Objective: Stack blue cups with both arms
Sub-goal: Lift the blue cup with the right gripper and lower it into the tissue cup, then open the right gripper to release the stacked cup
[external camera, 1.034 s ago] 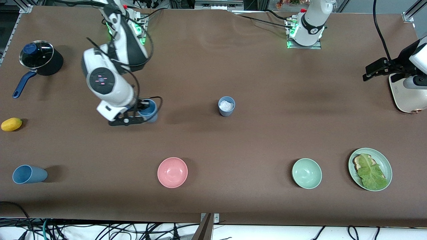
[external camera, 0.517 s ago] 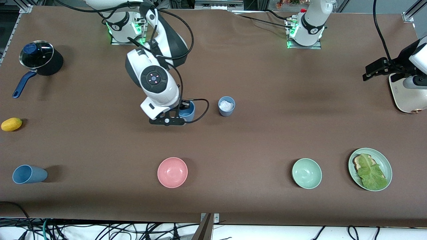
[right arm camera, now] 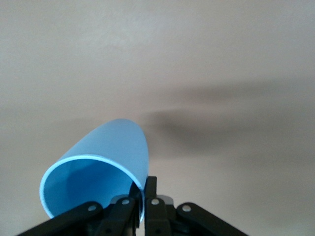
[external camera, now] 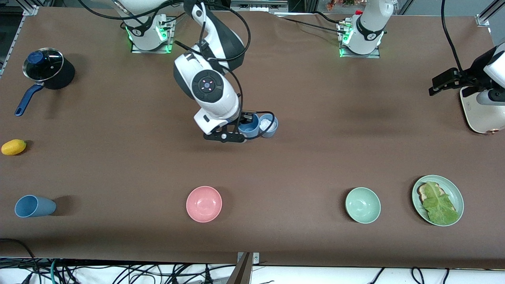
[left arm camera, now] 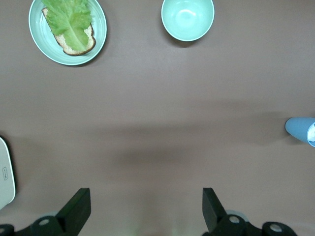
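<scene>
Nothing is stacking yet: the right hand (external camera: 245, 127) is pinching a blue cup's (external camera: 248, 125) rim beside the greyer cup (external camera: 269, 125); the left hand (left arm camera: 142, 211) is waiting, spread wide.

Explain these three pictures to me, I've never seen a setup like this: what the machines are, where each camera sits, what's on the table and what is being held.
Two white robot arms stand at a brown table. One picture looks down from a high camera facing them. The other two come from cameras on the arms' wrists.

The right gripper, in the middle of the table, is shut on the rim of a blue cup, carried in the air right beside a second blue cup that stands on the table with something white inside. The right wrist view shows that grip from close up.

The left gripper is open and empty, waiting above bare table near its own end.

Also on the table: a third blue cup lying on its side, a pink bowl, a green bowl, a plate with bread and lettuce, a lidded pot and a yellow fruit.
</scene>
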Robot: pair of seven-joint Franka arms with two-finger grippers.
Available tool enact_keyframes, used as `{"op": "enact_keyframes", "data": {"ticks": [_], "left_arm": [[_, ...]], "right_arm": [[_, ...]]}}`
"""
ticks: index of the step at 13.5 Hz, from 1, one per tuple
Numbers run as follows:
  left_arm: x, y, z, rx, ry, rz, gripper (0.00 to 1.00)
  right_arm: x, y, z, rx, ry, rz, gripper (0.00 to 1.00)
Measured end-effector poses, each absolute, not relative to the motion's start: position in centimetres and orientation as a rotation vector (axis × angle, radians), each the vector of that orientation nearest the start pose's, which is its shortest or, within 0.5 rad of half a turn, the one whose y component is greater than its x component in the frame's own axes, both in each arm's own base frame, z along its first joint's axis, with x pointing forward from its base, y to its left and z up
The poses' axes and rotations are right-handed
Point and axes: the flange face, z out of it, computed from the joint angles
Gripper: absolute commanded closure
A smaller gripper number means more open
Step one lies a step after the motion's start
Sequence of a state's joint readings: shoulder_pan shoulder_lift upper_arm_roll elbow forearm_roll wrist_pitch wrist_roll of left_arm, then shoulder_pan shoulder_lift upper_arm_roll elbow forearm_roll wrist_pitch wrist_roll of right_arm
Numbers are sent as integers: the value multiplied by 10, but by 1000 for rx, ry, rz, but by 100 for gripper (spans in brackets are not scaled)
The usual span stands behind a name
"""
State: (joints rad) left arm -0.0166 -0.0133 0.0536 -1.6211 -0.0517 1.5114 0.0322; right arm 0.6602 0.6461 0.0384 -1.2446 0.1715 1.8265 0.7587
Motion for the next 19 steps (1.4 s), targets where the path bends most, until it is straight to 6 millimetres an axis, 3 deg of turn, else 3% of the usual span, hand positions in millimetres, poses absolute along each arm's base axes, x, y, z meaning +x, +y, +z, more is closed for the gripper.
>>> {"op": "enact_keyframes", "data": {"ticks": [3,6,14,19], "left_arm": [[542,14,604,-3194,-7,151,0],[541,14,603,-3193,-7,164,0],[541,4,604,-3191,13,170,0],[541,3,604,-3191,14,172,0]], "right_arm": [[534,502,366,-3037,195,291,100],[523,516,364,-3029,202,309,100],[522,521,371,-3004,211,313,100],[518,526,355,-3016,205,338,100]]}}
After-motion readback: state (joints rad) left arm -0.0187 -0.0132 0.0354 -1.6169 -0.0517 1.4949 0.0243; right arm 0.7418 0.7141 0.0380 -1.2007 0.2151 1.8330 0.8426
